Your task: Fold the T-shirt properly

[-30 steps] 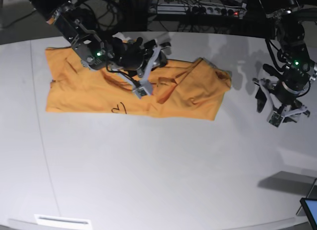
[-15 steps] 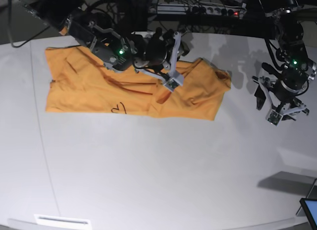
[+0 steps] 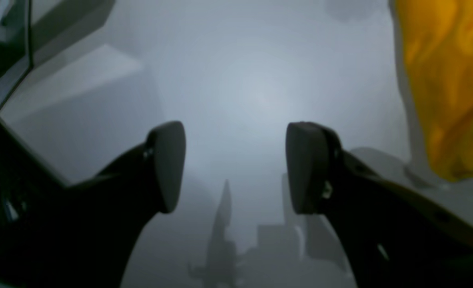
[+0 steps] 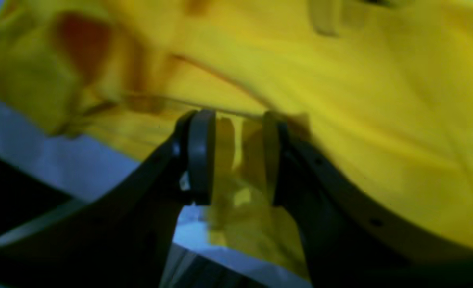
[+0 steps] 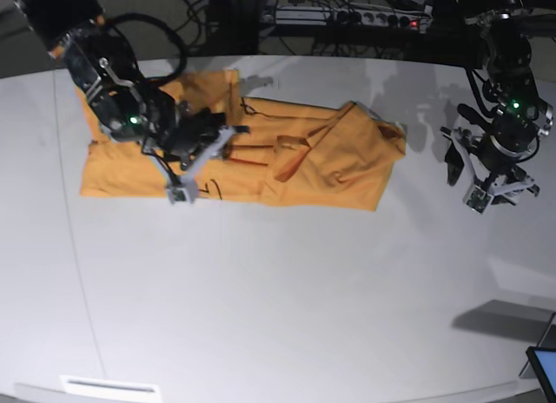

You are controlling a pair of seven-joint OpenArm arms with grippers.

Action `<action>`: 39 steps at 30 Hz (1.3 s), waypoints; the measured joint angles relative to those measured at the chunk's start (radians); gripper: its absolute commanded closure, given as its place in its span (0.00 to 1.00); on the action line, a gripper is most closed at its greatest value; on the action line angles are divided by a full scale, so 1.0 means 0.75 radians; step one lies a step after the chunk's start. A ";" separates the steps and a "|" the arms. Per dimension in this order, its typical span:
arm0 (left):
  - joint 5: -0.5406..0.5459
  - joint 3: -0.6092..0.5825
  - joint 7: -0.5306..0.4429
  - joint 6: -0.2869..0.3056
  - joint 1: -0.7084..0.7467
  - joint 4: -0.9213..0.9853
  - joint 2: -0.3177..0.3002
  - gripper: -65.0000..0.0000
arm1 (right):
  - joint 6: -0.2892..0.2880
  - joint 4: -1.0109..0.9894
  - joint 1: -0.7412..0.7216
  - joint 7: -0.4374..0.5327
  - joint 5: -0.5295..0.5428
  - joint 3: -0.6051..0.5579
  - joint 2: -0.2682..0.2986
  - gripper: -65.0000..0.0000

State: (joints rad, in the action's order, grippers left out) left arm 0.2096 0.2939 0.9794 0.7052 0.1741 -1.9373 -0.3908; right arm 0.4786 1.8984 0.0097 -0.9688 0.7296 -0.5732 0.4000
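T-shirt [image 5: 304,160]: orange-yellow, lying rumpled across the far half of the table [image 5: 278,316], stretched side to side. The right-hand end in the base view is bunched into diagonal folds, the other end lies flatter.

Right arm: comes in from the far corner on the base view's left, reaches low and diagonally over the shirt's flatter end, wrist angled down toward the cloth.

Right gripper [image 4: 236,156]: jaws only partly apart, and the wrist view shows a fold of yellow fabric sitting beyond the pads [image 4: 200,156], not between them. So it looks empty above the shirt, though the picture's pretty blurry. In the base view it sits at the shirt's near edge [image 5: 193,164].

Left arm: standing off on the base view's right, well apart from the shirt, forearm roughly upright with the wrist pointing down at bare table.

Left gripper [image 3: 236,168]: jaws spread wide, nothing between them, just grey table. The shirt only shows as an orange blur at the edge of that wrist view.
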 measured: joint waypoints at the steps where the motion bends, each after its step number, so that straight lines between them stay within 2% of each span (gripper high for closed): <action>1: -0.014 -0.019 0.005 0.000 0.002 0.000 -0.001 0.40 | 0.002 0.001 0.022 0.026 0.005 0.009 0.013 0.70; 3: -0.016 -0.083 0.009 0.000 -0.002 0.000 -0.005 0.40 | 0.002 0.003 0.068 0.102 0.004 0.033 0.038 0.73; 4: -0.006 -0.114 -0.009 0.001 -0.003 -0.001 -0.005 0.40 | 0.003 0.004 0.090 0.136 0.006 0.042 0.050 0.77; 7: 0.011 -0.149 -0.010 0.003 0.002 -0.003 0.005 0.41 | 0.092 0.007 0.145 0.217 0.006 0.052 0.091 0.92; 10: -0.003 -0.138 -0.025 0.003 -0.004 -0.007 0.020 0.41 | 0.122 0.007 0.157 0.255 0.006 0.048 0.142 1.00; 12: -0.019 -0.131 -0.091 -0.001 -0.004 -0.030 0.050 0.50 | 0.122 0.009 0.150 0.278 0.006 0.048 0.159 1.00; 14: -0.007 -0.150 -0.173 0.002 0.003 -0.050 0.053 0.68 | 0.122 0.023 0.150 0.278 -0.001 0.048 0.172 1.00; 16: 0.004 -0.152 -0.257 0.001 0.018 -0.051 0.060 0.84 | 0.125 0.051 0.158 0.266 -0.115 0.048 0.171 1.00; 17: 0.001 -0.151 -0.288 0.000 0.035 -0.051 0.060 0.87 | 0.122 0.068 0.166 0.264 -0.170 0.048 0.168 1.00; 21: -0.014 -0.151 -0.366 0.002 0.106 -0.046 0.064 0.88 | 0.122 0.081 0.219 0.260 -0.314 0.048 0.117 1.00; 25: -0.014 -0.140 -0.380 0.003 0.123 -0.037 0.058 0.89 | 0.121 0.080 0.257 0.232 -0.317 0.048 0.096 1.00; 28: -0.014 -0.139 -0.379 0.003 0.113 0.003 0.052 1.00 | 0.121 0.080 0.254 0.246 -0.335 0.048 0.097 1.00; 34: -0.012 -0.153 -0.383 0.000 0.028 0.132 0.065 1.00 | 0.120 0.074 0.256 0.243 -0.334 0.048 0.097 1.00; 39: -0.024 -0.267 -0.374 0.000 0.008 0.237 0.055 1.00 | 0.120 0.073 0.277 0.242 -0.333 0.048 0.094 1.00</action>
State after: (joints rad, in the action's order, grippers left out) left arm 0.1917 0.0937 0.6987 0.7052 0.1799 -1.7596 -0.3492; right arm 0.5682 1.9533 0.2173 -0.7876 0.4797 -0.5369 0.4702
